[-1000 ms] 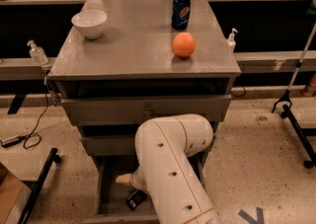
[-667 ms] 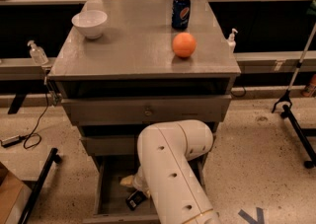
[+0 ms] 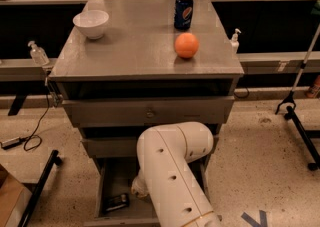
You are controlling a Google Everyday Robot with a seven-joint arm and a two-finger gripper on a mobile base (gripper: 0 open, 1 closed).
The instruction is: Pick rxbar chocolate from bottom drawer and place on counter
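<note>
The bottom drawer (image 3: 111, 173) is pulled open at the foot of the grey cabinet. The rxbar chocolate (image 3: 116, 202), a flat black bar, lies on the drawer floor near its front left. My white arm bends down into the drawer from the lower right. Its gripper (image 3: 136, 189) sits just right of and above the bar, mostly hidden behind the arm's elbow. The counter (image 3: 135, 41) is the cabinet's grey top.
On the counter stand a white bowl (image 3: 91, 23) at back left, a blue soda can (image 3: 183, 11) at back right and an orange (image 3: 186, 45) in front of the can. Small bottles (image 3: 38, 53) hang at the cabinet's sides. Black stand legs (image 3: 37, 187) lie on the floor.
The arm's elbow has shifted slightly down and so has the gripper. The bar has shifted left in the drawer.
</note>
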